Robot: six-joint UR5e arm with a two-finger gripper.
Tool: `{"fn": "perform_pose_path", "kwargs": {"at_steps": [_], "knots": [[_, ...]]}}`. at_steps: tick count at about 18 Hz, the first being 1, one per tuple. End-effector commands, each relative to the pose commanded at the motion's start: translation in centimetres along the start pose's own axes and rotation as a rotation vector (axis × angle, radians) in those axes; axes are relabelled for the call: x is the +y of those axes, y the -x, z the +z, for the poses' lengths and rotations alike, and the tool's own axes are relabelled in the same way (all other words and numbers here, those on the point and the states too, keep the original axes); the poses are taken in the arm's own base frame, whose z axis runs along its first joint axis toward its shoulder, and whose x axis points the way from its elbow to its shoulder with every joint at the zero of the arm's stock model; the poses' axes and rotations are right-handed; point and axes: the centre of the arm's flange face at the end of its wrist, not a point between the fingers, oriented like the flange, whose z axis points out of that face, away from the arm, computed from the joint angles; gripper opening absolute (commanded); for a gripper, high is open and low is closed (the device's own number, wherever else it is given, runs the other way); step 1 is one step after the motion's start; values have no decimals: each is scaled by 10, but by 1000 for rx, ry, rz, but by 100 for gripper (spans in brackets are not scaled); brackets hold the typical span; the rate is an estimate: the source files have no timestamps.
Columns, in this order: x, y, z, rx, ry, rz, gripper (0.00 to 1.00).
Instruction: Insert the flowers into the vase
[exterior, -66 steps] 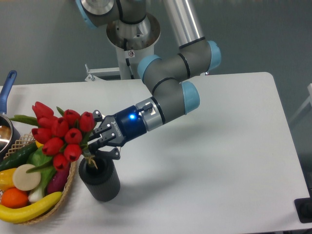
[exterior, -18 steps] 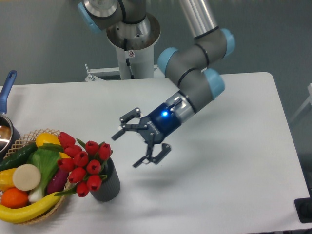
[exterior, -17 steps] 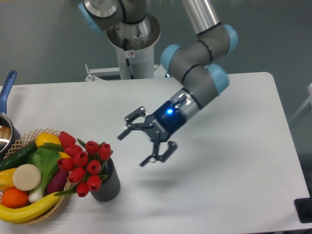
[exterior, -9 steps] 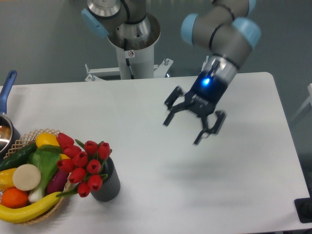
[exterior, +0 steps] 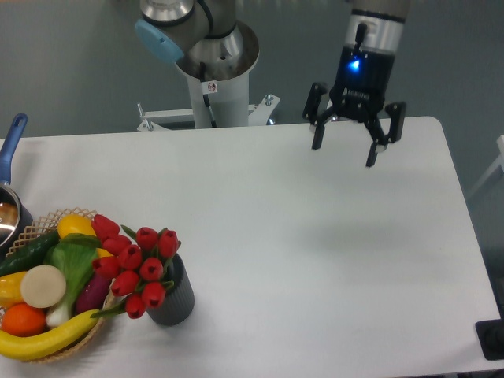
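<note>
One vase (exterior: 171, 298), one basket (exterior: 35, 230), about ten tulips (exterior: 135, 264) (bunched).

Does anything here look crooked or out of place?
Only the flowers: they sit in the vase but flop sideways to the left, over its rim toward the fruit basket, rather than standing upright. Nothing looks spilled or broken. The hand hangs open, far off.

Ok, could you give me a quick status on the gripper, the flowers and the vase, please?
Gripper open, empty, high over the table's far side. Flowers in the vase, leaning toward the basket. Nothing in the way.
</note>
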Motion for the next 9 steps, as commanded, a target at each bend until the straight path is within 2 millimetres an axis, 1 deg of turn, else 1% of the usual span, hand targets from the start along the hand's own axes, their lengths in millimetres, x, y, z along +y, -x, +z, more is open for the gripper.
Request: {"fn": "perform_pose_path", "kwargs": {"at_steps": [2, 5, 9], "knots": [[4, 2, -9, 32, 30, 68, 100], [11, 1, -16, 87, 96, 163, 100], [15, 2, -20, 96, 132, 186, 100]]}}
